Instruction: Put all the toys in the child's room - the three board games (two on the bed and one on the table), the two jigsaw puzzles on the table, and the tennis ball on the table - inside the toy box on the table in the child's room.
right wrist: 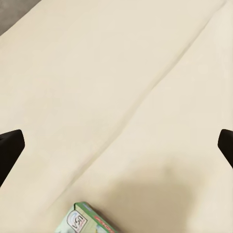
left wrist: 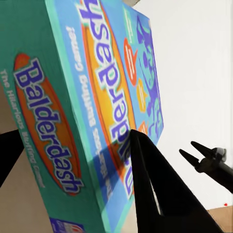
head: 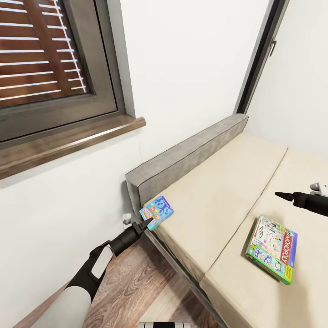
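Note:
The blue cartoon board game [head: 158,211], a "Balderdash" box [left wrist: 97,97], sits tilted at the near corner of the bed [head: 214,200], by the grey headboard [head: 191,152]. My left gripper [head: 146,223] is shut on its lower edge, one finger [left wrist: 150,189] on the printed face and the other behind the box. The green-edged "MONOPOLY" board game [head: 272,248] lies flat on the beige mattress to the right, and its corner [right wrist: 85,222] shows in the right wrist view. My right gripper [head: 279,195] [right wrist: 118,145] hovers open above the mattress, beyond the Monopoly box.
A white wall and a window with brown shutters and a wooden sill [head: 68,143] stand left of the bed. Wood floor [head: 132,282] runs along the bed's dark frame under my left arm. A dark door frame [head: 257,59] rises behind the headboard.

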`<state>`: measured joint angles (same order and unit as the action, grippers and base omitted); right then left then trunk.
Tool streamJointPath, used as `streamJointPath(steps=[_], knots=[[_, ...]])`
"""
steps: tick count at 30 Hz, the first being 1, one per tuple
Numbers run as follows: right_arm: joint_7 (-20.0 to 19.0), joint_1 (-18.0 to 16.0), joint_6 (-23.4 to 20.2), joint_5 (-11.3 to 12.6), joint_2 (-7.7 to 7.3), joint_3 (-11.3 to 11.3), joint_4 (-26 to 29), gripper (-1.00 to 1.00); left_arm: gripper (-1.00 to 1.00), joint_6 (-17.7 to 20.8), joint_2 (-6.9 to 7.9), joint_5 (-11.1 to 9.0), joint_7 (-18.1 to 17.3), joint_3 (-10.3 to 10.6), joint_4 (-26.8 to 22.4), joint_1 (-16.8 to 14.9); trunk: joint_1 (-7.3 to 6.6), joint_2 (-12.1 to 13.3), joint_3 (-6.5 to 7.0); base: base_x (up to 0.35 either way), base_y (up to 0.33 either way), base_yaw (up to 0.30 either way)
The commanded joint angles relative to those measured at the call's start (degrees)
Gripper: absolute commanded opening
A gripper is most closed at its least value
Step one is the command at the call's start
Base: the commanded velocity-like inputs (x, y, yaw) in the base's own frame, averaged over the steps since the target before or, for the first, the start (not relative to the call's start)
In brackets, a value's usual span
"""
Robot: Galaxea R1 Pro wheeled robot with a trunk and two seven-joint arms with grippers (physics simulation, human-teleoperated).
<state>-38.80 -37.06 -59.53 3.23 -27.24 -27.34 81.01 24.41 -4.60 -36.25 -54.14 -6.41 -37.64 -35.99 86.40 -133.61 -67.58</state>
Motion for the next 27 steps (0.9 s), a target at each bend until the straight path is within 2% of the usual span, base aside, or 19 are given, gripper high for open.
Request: streamJointPath(steps=[1, 27], knots=[[0.04, -0.04, -0.41, 0.29, -0.01, -0.06, 0.01, 1.0, -1.0, -0.51, -2.43, 0.39, 0.1, -0.38, 0.11, -0.93, 0.0, -0.01, -0.04, 0.0, 0.0, 0.0], [0.05, -0.03, -0.41, 0.29, 0.04, -0.01, 0.28, 1.0, -1.0, -0.51, -2.43, 0.39, -0.22, -0.31, -1.14, -0.75, 0.0, -0.01, -0.04, 0.0, 0.0, 0.0]])
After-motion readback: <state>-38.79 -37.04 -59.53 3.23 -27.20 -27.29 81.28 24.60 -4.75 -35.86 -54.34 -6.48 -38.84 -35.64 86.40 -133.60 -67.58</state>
